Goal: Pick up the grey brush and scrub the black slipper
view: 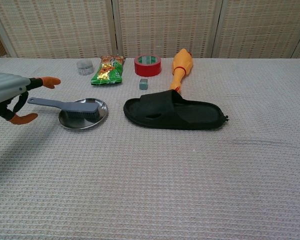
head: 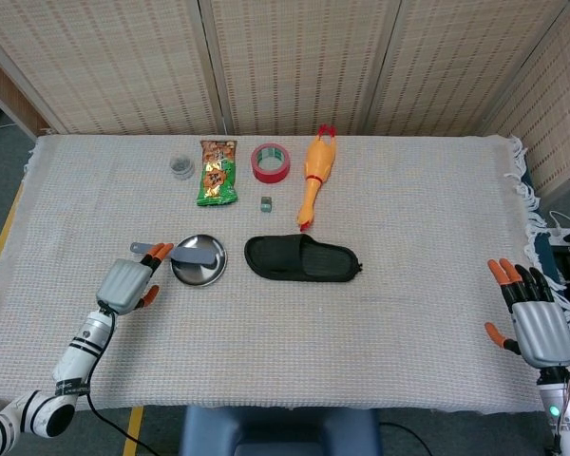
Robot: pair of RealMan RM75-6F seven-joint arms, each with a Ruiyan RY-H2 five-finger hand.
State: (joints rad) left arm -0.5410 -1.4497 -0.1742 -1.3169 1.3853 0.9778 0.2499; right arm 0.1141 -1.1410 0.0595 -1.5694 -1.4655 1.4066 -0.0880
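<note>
Lab-style test setup, cloth-covered table [head: 408, 199], woven screen panels [head: 294, 57] behind

— Grey brush [view: 70, 105], on a silvery metal dish [view: 101, 114]. Black slipper [view: 174, 110], plain, no pattern.

— Beige waffle-weave cloth [view: 155, 185] underneath. Red tape roll [view: 147, 65], orange-yellow rubber chicken [view: 180, 66] with a red comb.

— Green snack bag [view: 108, 70], red and gold print. Small grey-green cube [view: 143, 83].

— Grey-backed left hand [head: 126, 281] and right hand [head: 536, 323], black fingers tipped in orange.
</note>
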